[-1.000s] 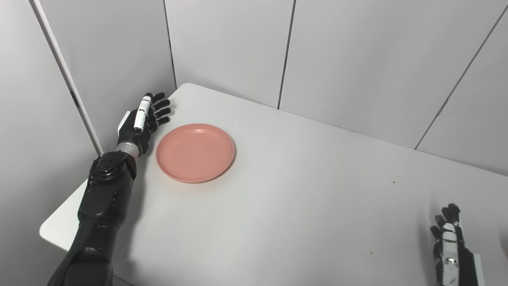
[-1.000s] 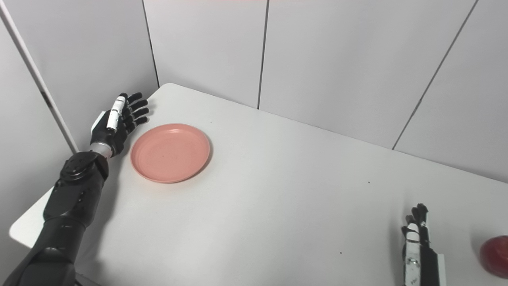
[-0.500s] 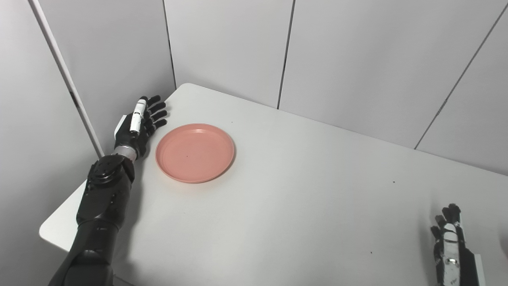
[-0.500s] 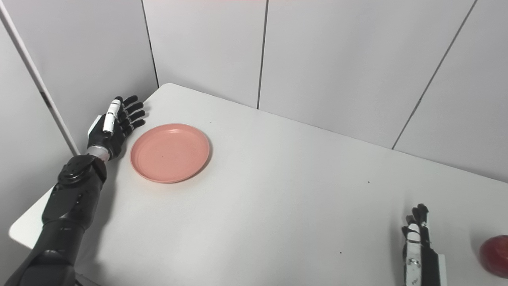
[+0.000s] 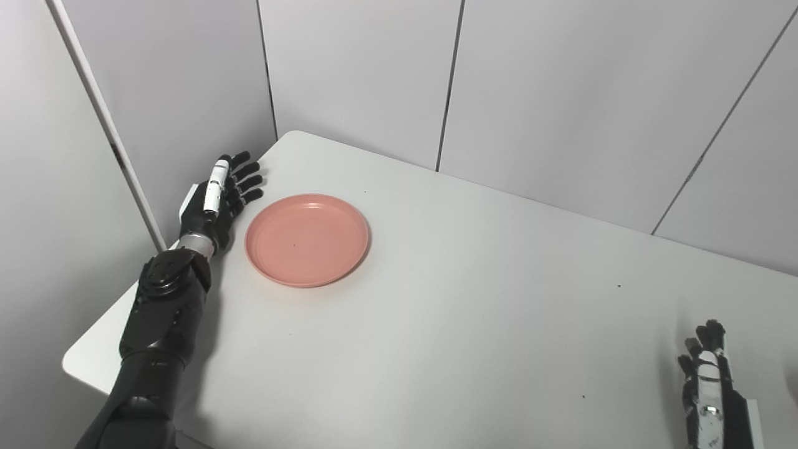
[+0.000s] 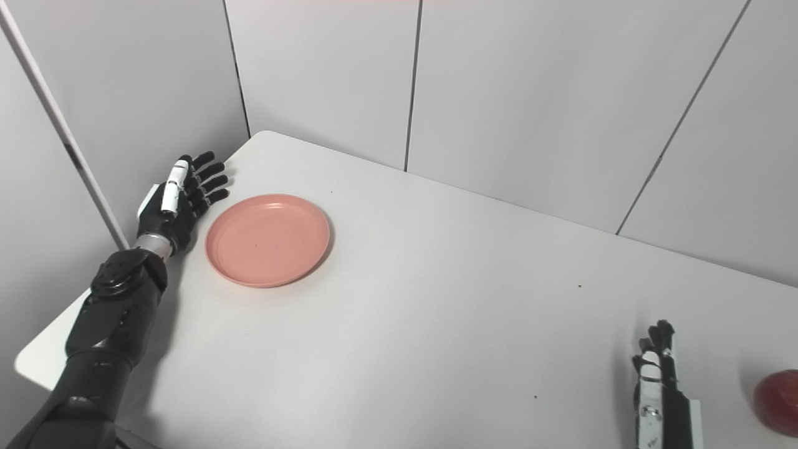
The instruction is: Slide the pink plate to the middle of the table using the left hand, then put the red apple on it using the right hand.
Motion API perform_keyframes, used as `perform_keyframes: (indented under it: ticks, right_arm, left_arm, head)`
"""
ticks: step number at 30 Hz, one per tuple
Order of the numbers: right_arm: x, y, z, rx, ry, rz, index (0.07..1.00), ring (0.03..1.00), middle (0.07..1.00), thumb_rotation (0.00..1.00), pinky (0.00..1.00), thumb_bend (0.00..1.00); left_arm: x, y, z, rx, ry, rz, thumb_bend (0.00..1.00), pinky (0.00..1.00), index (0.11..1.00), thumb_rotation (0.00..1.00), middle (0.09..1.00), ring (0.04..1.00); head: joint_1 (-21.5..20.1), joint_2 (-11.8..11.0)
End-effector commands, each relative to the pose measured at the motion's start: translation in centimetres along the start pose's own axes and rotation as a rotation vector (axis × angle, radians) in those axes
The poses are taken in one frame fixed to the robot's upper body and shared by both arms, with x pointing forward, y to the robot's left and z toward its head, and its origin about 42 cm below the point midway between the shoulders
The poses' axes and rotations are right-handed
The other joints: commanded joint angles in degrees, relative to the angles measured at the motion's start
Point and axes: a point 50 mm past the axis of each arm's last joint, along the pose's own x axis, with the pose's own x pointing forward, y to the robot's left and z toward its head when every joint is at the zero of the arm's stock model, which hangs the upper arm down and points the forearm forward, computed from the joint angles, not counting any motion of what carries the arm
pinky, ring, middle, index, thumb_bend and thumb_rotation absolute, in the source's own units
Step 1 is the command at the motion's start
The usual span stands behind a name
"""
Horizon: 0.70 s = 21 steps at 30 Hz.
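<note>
1. Plate-wise, going left to right: my left hand point(image 5: 219, 198) comes first, at the far left edge of the table point(image 5: 474, 312). Fingers point(image 5: 248, 181) are stretched out and spread, holding nothing. It's matte black with one white segment along the top, and it sits just beside the plate without touching it, as far as I can see.
2. Next is the pink plate point(image 5: 306, 239): round, shallow, smooth with a low raised rim, looks like plastic. It's lying flat near the table's far left corner, nothing on it.
3. Then a long bare stretch of smooth white tabletop with a few tiny dark specks.
4. My right hand point(image 6: 657, 381) is at the bottom right, edge-on, fingers straight and pointing away, holding nothing.
5. Last, the red apple point(image 6: 777, 401), glossy and rounded, cut off by the frame edge, near my right hand but apart from it.
</note>
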Motion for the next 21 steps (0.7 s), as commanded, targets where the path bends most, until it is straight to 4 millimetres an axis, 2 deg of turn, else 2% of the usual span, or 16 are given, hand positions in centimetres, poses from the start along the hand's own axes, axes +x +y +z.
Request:
perform_keyframes:
  ticks: [1, 14, 17, 21]
  right_arm:
    - [0.7, -0.2, 1.3, -0.003, -0.058, 0.001, 1.000, 1.000, 1.000, 1.00, 1.00, 0.00]
    - [0.7, 0.1, 1.5, 0.007, -0.066, -0.002, 1.000, 1.000, 1.000, 1.00, 1.00, 0.00]
    - [0.7, 0.1, 1.4, 0.011, -0.068, -0.003, 1.000, 1.000, 1.000, 1.00, 1.00, 0.00]
    - [0.7, 0.1, 1.5, 0.005, -0.067, -0.005, 1.000, 1.000, 1.000, 1.00, 1.00, 0.00]
  left_arm:
    - [0.2, 0.0, 0.1, -0.012, -0.003, -0.018, 0.31, 0.85, 0.844, 1.00, 0.860, 0.860]
    - [0.0, -0.9, -1.5, 0.020, 0.023, -0.088, 0.32, 0.85, 0.854, 1.00, 0.872, 0.871]
    - [-0.1, -1.4, -1.7, -0.002, 0.019, -0.091, 0.31, 0.83, 0.833, 1.00, 0.842, 0.842]
    - [-0.3, -1.8, -2.2, 0.004, 0.026, -0.112, 0.31, 0.82, 0.833, 1.00, 0.846, 0.839]
  head:
    - [-0.1, 0.1]
    - [-0.2, 0.3]
    - [-0.2, 0.2]
    - [-0.2, 0.2]
